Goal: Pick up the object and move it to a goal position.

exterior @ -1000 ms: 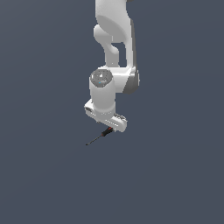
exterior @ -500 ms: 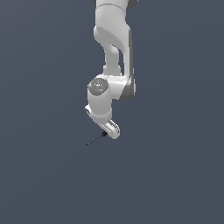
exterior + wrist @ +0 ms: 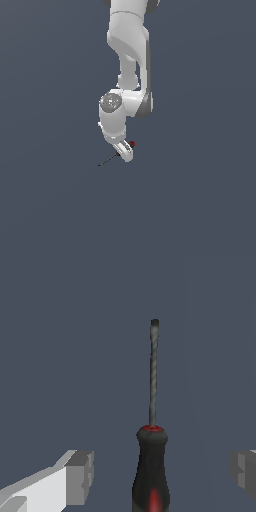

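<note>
The small thin screwdriver with a red-and-black handle and slim dark metal shaft lies flat on the plain dark grey surface, directly under the white robot arm, its shaft tip pointing toward the exterior view's left and its red handle end peeking out on the exterior view's right of the wrist. It looks light, stiff and not fragile; the rounded handle may roll or slip a little under a poor pinch, while the shaft is too thin to hold securely. The best place to take it is across the thick black part of the handle, just behind the red collar. The white two-fingered gripper is spread wide and grasps nothing: in the wrist view one grey pad stands well to one side of the handle and the other pad at the opposite frame edge, with clear gaps on both sides. The handle sits between the fingers, roughly centred, shaft running away from the camera. I judge the hand is lined up for closing, though how low it sits over the surface cannot be told.
</note>
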Available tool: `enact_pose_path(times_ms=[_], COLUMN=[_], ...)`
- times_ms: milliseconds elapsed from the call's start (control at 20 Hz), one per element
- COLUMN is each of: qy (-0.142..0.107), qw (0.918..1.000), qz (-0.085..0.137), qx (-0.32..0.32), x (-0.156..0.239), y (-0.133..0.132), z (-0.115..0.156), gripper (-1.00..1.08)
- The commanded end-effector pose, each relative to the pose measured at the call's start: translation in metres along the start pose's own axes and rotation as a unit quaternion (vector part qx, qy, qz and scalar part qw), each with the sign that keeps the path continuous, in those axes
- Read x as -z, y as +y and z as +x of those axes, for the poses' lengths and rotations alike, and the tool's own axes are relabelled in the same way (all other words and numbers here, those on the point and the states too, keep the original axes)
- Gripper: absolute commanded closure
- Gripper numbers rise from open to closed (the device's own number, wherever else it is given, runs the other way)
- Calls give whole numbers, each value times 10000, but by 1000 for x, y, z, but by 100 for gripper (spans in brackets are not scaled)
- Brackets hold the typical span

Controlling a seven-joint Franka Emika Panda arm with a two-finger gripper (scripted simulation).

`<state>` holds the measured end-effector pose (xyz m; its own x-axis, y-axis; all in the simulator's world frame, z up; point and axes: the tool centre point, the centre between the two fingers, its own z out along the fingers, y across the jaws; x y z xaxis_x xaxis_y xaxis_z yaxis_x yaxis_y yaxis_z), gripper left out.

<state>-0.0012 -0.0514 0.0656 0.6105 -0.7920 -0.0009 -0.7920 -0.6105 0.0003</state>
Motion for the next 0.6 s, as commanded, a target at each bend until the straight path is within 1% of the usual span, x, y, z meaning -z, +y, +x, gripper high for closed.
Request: enact_pose_path(times_ms=[0,250,550], qy=[5,2,2], qw=[10000,10000,10000], qz=[1,0,1], qx=[-42,-21,-34], x=[-1,-6,-33], y=[0,0,1], z=[0,0,0], gripper=[-92,-92,-92])
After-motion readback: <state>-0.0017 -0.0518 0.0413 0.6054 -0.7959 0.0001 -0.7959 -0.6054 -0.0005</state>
